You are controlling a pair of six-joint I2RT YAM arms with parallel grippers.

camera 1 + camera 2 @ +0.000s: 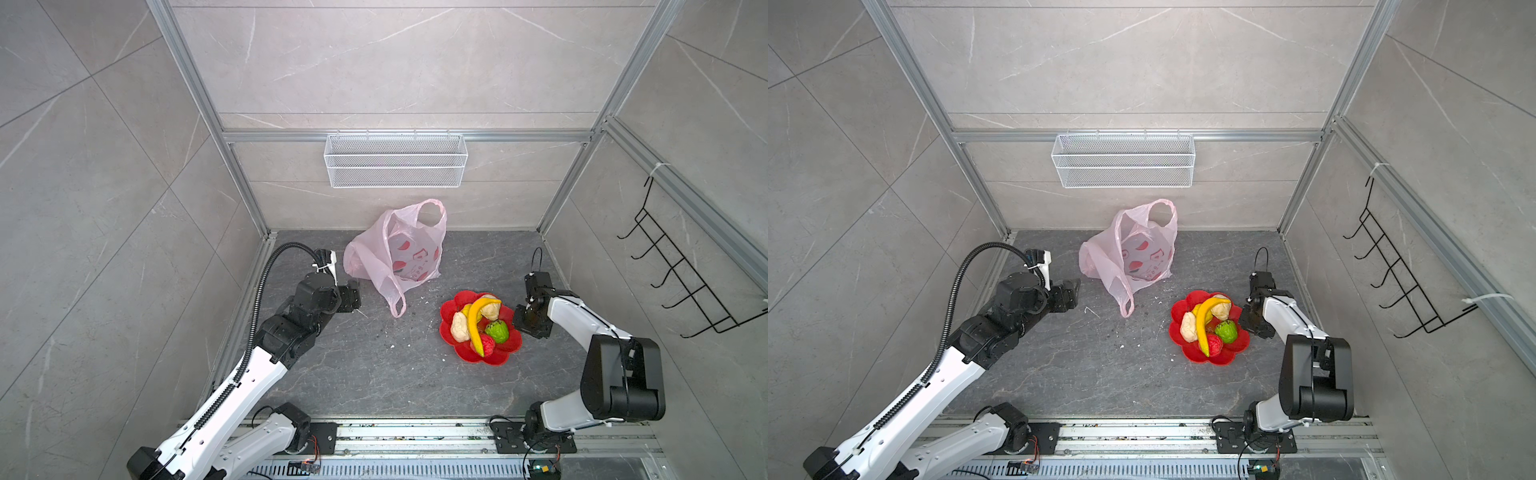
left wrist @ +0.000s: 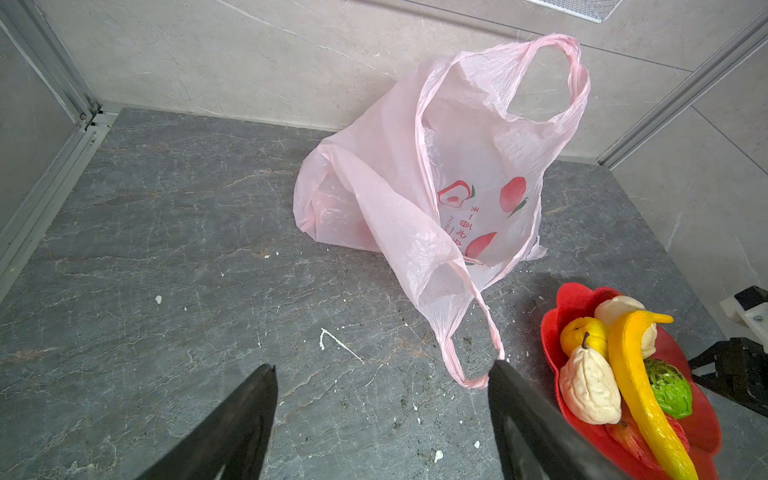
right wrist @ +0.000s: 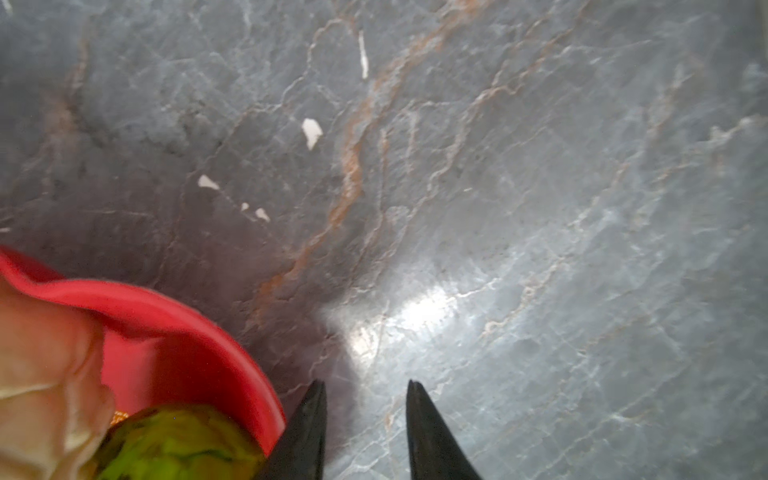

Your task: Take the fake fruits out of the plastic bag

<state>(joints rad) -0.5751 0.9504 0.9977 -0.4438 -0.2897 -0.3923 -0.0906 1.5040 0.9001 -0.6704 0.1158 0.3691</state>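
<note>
The pale-pink plastic bag (image 1: 399, 249) (image 1: 1133, 253) (image 2: 457, 178) slumps at the back middle, mouth open, one loop handle lying on the dark floor. The fake fruits lie heaped in a red flower-shaped dish (image 1: 505, 355) (image 2: 569, 299) (image 3: 166, 332). They are a yellow banana (image 1: 478, 324) (image 2: 640, 374), a small round yellow fruit, two beige lumps (image 1: 459, 326) (image 1: 492, 309), a green ball (image 1: 497, 331) and a red ball (image 1: 487, 345). My left gripper (image 1: 353, 297) (image 2: 384, 365) is open, left of the bag and near the fallen handle. My right gripper (image 1: 525, 322) (image 3: 365, 382) is beside the dish's right rim, jaws a little apart with nothing between them.
A white mesh basket (image 1: 395, 160) hangs on the back wall, and a black hook rack (image 1: 681, 266) on the right wall. Small white crumbs (image 2: 332, 338) dot the floor between the bag and the dish. Aluminium posts frame the corners.
</note>
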